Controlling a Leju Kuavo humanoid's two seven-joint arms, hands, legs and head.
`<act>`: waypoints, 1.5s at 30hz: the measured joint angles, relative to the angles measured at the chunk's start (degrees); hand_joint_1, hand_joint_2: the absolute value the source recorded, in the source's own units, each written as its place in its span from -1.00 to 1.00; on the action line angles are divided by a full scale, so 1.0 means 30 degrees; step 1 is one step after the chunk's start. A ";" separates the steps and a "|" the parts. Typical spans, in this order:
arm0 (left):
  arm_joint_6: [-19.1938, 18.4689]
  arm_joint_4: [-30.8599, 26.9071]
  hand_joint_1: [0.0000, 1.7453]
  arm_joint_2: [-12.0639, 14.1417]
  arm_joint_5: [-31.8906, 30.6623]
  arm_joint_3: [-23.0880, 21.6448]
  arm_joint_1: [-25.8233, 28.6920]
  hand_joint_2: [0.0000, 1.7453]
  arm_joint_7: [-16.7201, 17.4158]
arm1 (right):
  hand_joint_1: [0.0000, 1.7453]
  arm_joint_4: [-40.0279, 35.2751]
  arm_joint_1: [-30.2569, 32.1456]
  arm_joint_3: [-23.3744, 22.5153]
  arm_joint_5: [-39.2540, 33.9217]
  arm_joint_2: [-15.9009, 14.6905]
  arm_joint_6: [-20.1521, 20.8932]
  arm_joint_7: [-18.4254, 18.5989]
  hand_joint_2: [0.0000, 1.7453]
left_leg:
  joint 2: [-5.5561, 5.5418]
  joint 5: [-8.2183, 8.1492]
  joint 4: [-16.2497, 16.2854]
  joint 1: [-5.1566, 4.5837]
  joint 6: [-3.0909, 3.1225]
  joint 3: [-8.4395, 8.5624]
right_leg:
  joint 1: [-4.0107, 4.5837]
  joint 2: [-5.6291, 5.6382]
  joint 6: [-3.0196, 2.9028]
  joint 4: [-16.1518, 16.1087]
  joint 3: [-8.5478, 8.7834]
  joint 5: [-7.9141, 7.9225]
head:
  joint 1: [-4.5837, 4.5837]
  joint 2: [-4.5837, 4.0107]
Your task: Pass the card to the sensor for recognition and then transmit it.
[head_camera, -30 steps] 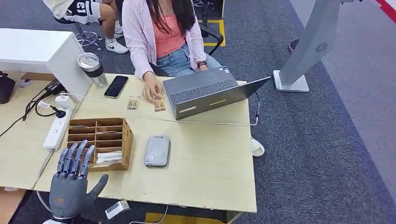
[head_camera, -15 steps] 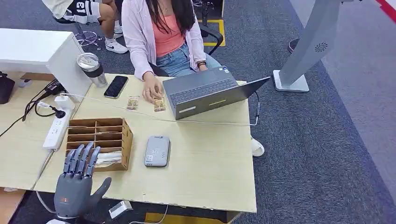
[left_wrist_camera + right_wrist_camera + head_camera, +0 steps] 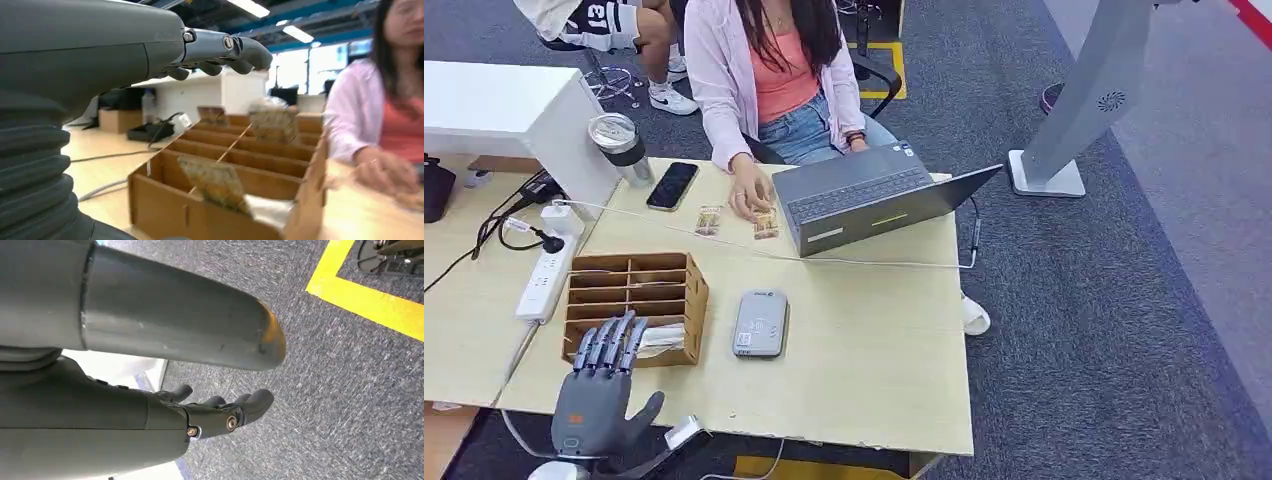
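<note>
A wooden card box [image 3: 636,292] with several compartments stands at the table's near left. A patterned card [image 3: 216,183] leans in its nearest compartment, beside white paper [image 3: 660,337]; another card [image 3: 272,124] stands farther back. The grey card sensor [image 3: 760,323] lies flat just right of the box. My left hand [image 3: 602,398] hovers at the table's front edge, fingers [image 3: 227,49] stretched over the box's near wall, holding nothing. My right hand [image 3: 210,412] hangs over the carpet, fingers loosely extended and empty.
A person [image 3: 769,70] sits across the table, one hand on small cards [image 3: 765,224] beside an open laptop [image 3: 864,195]. A phone [image 3: 673,185], a tumbler [image 3: 622,148] and a white cable [image 3: 724,250] lie behind the box, a power strip left of it.
My left hand has slid right and back toward the table's front edge, its fingertips now at the box's near wall. The person's hand stays on the cards.
</note>
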 joint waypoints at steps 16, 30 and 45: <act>-0.1699 0.1363 -1.00 0.0022 0.0182 0.0007 -0.0874 1.00 0.1187 | -1.00 -0.0007 -0.0002 -0.0080 0.0438 0.0000 0.0306 -0.0051 -1.00 | -0.0002 0.0001 0.0000 -0.0002 -0.0001 -0.0002 | 0.0003 0.0000 -0.0001 0.0001 0.0037 0.0001 | 0.0007 0.0000; -0.1699 0.1443 -1.00 0.0131 0.0299 0.0007 -0.1005 1.00 0.1217 | -1.00 -0.0007 -0.0001 -0.0080 0.0664 0.0000 0.0393 0.0007 -1.00 | -0.0002 0.0002 0.0001 -0.0001 -0.0002 -0.0001 | 0.0003 -0.0001 -0.0001 0.0003 0.0039 0.0001 | 0.0007 0.0000; -0.1699 0.1487 -1.00 0.0168 0.0357 0.0029 -0.1168 1.00 0.1217 | -1.00 -0.0007 -0.0001 -0.0080 0.0686 0.0000 0.0386 0.0014 -1.00 | -0.0002 0.0002 0.0000 -0.0001 -0.0002 -0.0001 | 0.0003 -0.0001 -0.0001 0.0003 0.0039 0.0001 | 0.0007 0.0000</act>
